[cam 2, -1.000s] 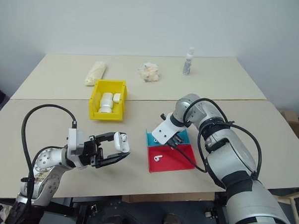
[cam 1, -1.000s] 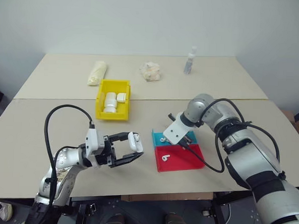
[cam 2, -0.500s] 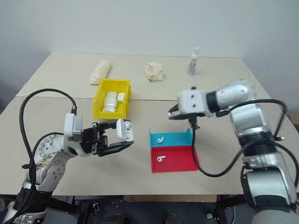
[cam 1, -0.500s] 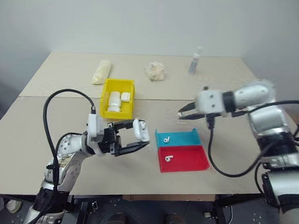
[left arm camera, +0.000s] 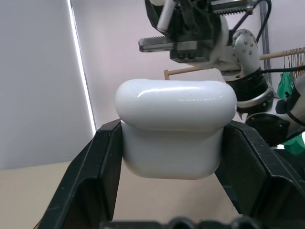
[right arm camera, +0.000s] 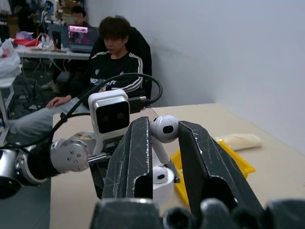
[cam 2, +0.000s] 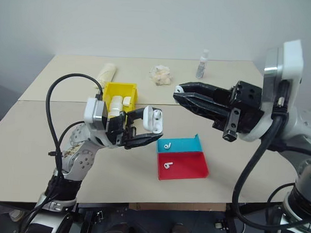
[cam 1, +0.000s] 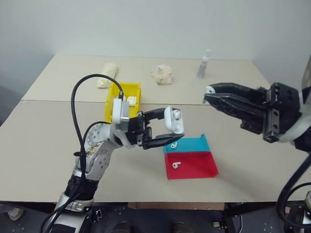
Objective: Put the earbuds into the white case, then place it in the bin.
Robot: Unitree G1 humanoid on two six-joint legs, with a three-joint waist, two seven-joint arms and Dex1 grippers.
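Below both grippers lies a beige table; left gripper clamps the glossy white case, right gripper pinches one earbud.

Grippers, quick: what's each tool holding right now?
Left tool: shut on the white case.
Right tool: shut on an earbud.

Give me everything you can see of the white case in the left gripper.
The white case is small, glossy plastic with rounded corners. Its hinged lid is flipped open, and an earbud already sits inside. The left gripper is shut on its body and holds it in the air above the table, near the blue tray. Only the two black fingers touch it.
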